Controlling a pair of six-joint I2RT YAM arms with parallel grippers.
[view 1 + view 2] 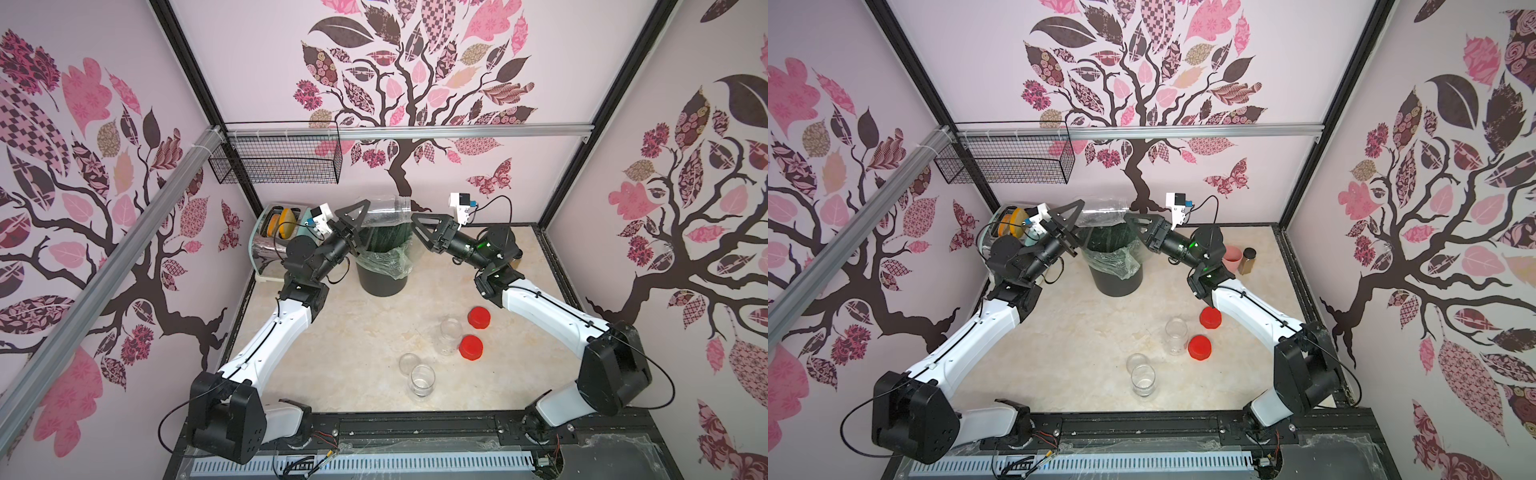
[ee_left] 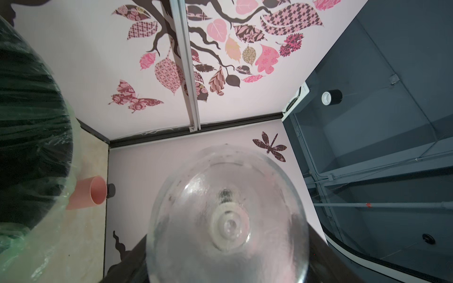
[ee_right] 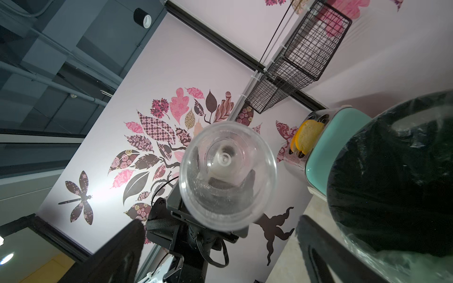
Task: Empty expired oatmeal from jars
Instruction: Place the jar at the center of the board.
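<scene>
Left tool [image 1: 359, 224] clenched on a clear jar [image 1: 384, 212]. The jar lies sideways above the black bin [image 1: 381, 284], threaded mouth toward the right tool [image 1: 417, 226], whose jaws are spread with nothing in them.

Left wrist view: only the jar's base, with concentric moulded rings, smudged. Right wrist view: straight into its round open mouth, plus a mint toaster [image 3: 343, 137] with yellow slices.

Bin lined with crinkled clear film.

On the marbled beige surface [image 1: 353, 332]:
- two lidless jars [image 1: 451, 336] [image 1: 422, 382], upright
- clear lid [image 1: 408, 363] just beside the nearer jar
- two red screw lids [image 1: 478, 318] [image 1: 471, 347]

Pink cup [image 1: 1231, 258] beside brown bottle [image 1: 1248, 261] shows in a top view.
</scene>
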